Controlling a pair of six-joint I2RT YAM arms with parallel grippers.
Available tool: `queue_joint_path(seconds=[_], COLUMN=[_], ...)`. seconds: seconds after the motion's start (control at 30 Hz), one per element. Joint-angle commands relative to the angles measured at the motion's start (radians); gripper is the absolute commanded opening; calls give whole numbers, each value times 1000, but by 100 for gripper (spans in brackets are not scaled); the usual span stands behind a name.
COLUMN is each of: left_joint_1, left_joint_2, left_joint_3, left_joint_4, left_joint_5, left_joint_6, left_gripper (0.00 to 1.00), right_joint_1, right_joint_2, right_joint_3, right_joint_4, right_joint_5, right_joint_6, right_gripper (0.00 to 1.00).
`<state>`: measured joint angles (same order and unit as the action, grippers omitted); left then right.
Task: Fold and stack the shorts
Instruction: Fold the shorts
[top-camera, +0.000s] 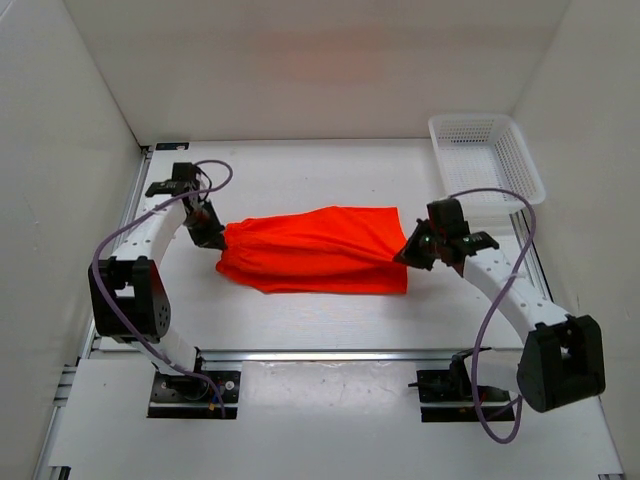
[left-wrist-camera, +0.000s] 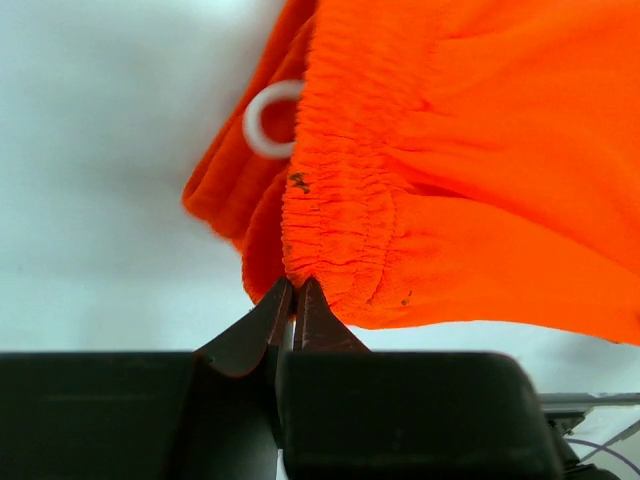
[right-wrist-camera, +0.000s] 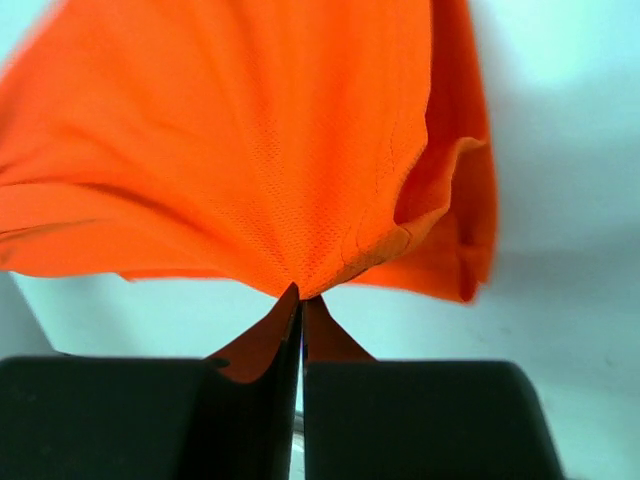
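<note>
- No text, label, brand, number or sign is showing readably in any of the three views.
</note>
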<state>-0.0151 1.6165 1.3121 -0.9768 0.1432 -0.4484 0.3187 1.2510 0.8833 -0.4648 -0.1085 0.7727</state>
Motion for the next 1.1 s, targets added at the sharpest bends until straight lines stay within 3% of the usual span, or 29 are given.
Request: queue_joint_path(seconds=[0.0,0.1,0.13,0.17,0.2,0.23,0.3,0.33,0.4,0.43,0.47,0.57,0.6,0.63,0.67,0.7,0.73,1.07], left_joint_1=[7,7,7,7,7,17,17,17,17,17,17,-25,-34,-34,-34,-34,-34,32], left_joint_2=[-61,-50,-50,-50,-67,-102,-148,-188,-216,-225,-225,-178,-164,-147,-114,-95,-78,-7], left_joint_3=[-108,-181,-192,-192,-201,-201,-174,-162,-123,-113,-103,-64,-63,-63,-63,-74,-88,-257], left_joint_4=[27,49,49,49,49,49,49,49,35,24,24,24,24,33,42,52,67,194], left_joint_5=[-51,-70,-70,-59,-59,-59,-59,-70,-80,-80,-80,-99,-109,-109,-96,-81,-68,25], left_joint_6=[-35,-67,-67,-76,-76,-76,-76,-76,-76,-76,-67,-55,-55,-55,-55,-41,-30,-62], left_gripper=[10,10,12,18,45,59,63,71,64,54,35,15,19,30,54,90,100,100], right_joint_1=[14,36,36,36,36,36,36,36,36,36,36,36,36,36,36,36,36,36], right_joint_2=[-48,-68,-68,-68,-68,-96,-117,-127,-127,-127,-127,-108,-95,-94,-84,-84,-84,-84], right_joint_3=[-134,-275,-276,-285,-285,-285,-236,-216,-153,-135,-103,-51,-40,-29,-20,-8,-7,-6], right_joint_4=[-19,34,34,23,23,9,-20,-32,-64,-64,-74,-74,-74,-74,-74,-74,-74,-103], right_joint_5=[-8,-37,-37,-37,-37,-24,-2,22,42,43,52,61,61,61,61,61,61,70], right_joint_6=[-27,-27,-36,-36,-45,-46,-55,-55,-75,-75,-85,-85,-85,-85,-85,-85,-85,-95], right_gripper=[0,2,10,23,41,44,46,46,49,49,50,51,51,51,51,51,51,53])
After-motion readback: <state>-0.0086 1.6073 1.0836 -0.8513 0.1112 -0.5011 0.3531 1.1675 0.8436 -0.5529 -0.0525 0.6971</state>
